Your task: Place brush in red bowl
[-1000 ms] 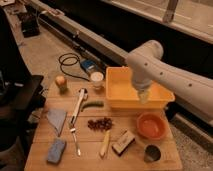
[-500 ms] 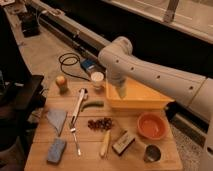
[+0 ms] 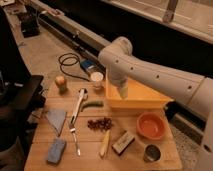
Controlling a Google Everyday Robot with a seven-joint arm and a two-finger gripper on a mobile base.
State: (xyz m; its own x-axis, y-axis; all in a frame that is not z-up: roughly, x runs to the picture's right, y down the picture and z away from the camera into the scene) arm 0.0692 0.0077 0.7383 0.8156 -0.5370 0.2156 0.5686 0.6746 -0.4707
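The brush (image 3: pixel 77 106) lies on the wooden table (image 3: pixel 150 162), its white handle running down-left and its rounded greyish head at the top near a white cup. The red bowl (image 3: pixel 151 125) sits at the right of the table, in front of the yellow tub, and holds nothing. My gripper (image 3: pixel 122 92) hangs pointing down from the white arm over the left part of the yellow tub (image 3: pixel 137 97). It is to the right of the brush and up-left of the bowl, touching neither.
A small fork (image 3: pixel 75 139), a grey cloth (image 3: pixel 56 119) and a blue sponge (image 3: pixel 56 150) lie left of centre. A green pod (image 3: pixel 92 104), dark berries (image 3: pixel 101 123), a pale stick (image 3: pixel 105 144), a dark block (image 3: pixel 122 142) and a metal cup (image 3: pixel 151 152) are nearby. A white cup (image 3: pixel 97 79) stands behind.
The arm has swung left, taking the gripper from over the middle of the yellow tub to its left part. The things on the table have not moved.
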